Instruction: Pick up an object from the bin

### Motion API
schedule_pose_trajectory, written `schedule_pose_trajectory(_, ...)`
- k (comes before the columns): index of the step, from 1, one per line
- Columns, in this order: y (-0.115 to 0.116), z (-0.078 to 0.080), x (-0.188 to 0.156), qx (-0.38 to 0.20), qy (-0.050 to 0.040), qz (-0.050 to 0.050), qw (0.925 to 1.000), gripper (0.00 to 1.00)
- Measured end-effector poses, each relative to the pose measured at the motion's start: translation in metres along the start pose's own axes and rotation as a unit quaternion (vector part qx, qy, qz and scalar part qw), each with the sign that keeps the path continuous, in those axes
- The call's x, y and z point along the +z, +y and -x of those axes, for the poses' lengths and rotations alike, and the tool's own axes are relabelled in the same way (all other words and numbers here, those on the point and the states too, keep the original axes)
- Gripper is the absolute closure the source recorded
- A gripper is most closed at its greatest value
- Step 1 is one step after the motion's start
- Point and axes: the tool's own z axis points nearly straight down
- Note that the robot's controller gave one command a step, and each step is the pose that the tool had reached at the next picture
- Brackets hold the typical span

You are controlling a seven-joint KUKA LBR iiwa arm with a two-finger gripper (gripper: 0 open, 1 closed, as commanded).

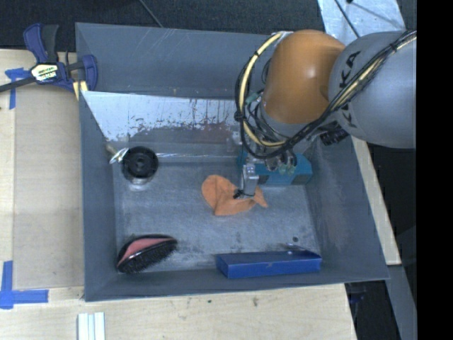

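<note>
Hand [248, 188] is down on the crumpled orange rag [222, 195] in the middle of the bin [177, 222], can't tell if it's open or closed. There's bare floor all round, and the blue box [269, 264] hugs the near wall.

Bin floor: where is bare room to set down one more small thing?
Bare floor lies between the black round cap and the brush at left, and between the orange cloth and the long blue bar. It is crowded where the end effector stands at the cloth, beside the blue box.
</note>
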Motion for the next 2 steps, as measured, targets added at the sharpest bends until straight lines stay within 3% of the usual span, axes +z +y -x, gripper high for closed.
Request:
schedule_pose_trajectory(1,0.0,0.002,-0.005,0.0,-0.0042,0.0,1.0,0.0)
schedule_pose_trajectory(2,-0.003,-0.003,0.024,-0.034,-0.0074,0.0,0.9994,0.0)
